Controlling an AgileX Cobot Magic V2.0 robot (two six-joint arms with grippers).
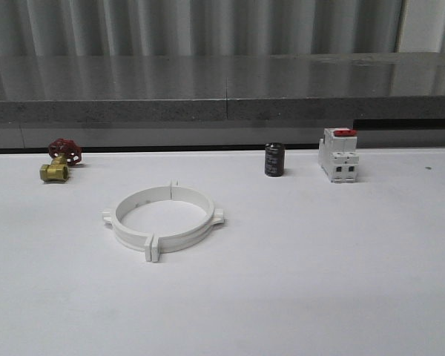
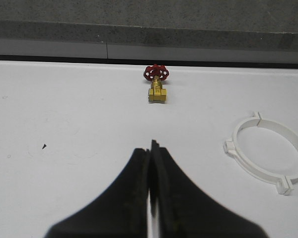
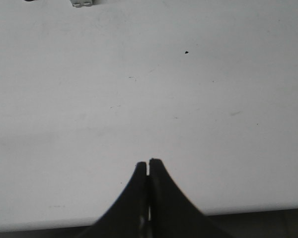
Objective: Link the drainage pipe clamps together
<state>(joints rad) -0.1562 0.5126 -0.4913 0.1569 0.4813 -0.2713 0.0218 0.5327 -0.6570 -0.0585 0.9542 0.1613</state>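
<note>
A white table (image 1: 341, 282) seen from the front, with two white drainage pipe clamps (image 1: 163, 219) lying flat, left of centre and toward the near side. The two half-rings sit end to end as one wide ring, their tabs meeting at a far seam and a near seam, so the seam line runs near to far. A small tab also sticks out on the ring's left and right sides. Whether the halves are locked or merely touching cannot be told.

In the left wrist view the left gripper (image 2: 152, 146) hovers over bare table with its black fingers pressed together, holding nothing. The ring lies to its right and slightly farther out. In the right wrist view the right gripper (image 3: 148, 162) also has its fingers together and empty, above bare table near the front edge. The left arm looks the nearer one to the ring.

Counted: two clamp halves, one brass valve (image 1: 59, 161) with a red handwheel at far left, one dark capacitor (image 1: 274, 159) at far centre-right, one white breaker (image 1: 339, 154) with a red switch just right of it
</note>
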